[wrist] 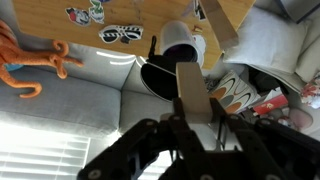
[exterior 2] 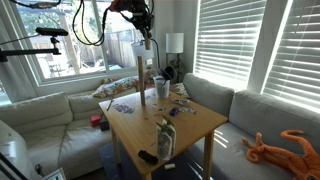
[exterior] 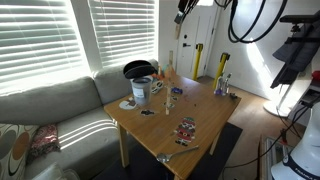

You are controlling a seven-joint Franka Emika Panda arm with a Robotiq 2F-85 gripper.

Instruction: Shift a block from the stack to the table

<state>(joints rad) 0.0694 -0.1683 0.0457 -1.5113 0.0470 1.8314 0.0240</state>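
The light-brown wooden table (exterior: 200,115) shows in both exterior views (exterior 2: 195,120) and at the top of the wrist view (wrist: 150,15). A tall thin stack of wooden blocks (exterior 2: 141,80) stands upright near its far edge, also seen in an exterior view (exterior: 168,58). My gripper (exterior 2: 146,38) is high above the table near the top of the stack, and at the top edge of an exterior view (exterior: 181,15). In the wrist view my gripper (wrist: 195,125) is shut on a long tan wooden block (wrist: 190,88). This block does not touch the stack.
A white cup (exterior: 141,90) and a black bowl (exterior: 138,69) are at the table's sofa side, also in the wrist view (wrist: 180,42). A bottle (exterior 2: 166,140), stickers and small items lie on the table. A grey-green sofa (exterior: 50,105) borders it. An orange toy (exterior 2: 275,148) lies on the sofa.
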